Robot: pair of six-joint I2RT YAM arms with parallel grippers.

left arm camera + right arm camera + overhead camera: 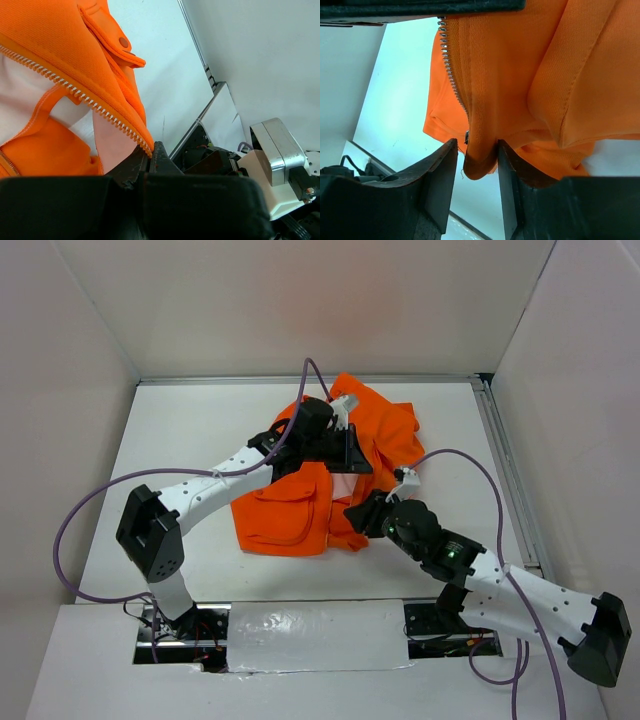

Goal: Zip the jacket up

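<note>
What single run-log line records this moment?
jacket: unzipped | left tool: shut on zipper edge | right tool: closing on jacket fold

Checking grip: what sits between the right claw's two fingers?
A fold of the jacket, beside its zipper teeth, between the fingers of the closing right claw; right wrist view shows it.

The white table [180, 440] carries the jacket [285, 510] (orange, crumpled).
</note>
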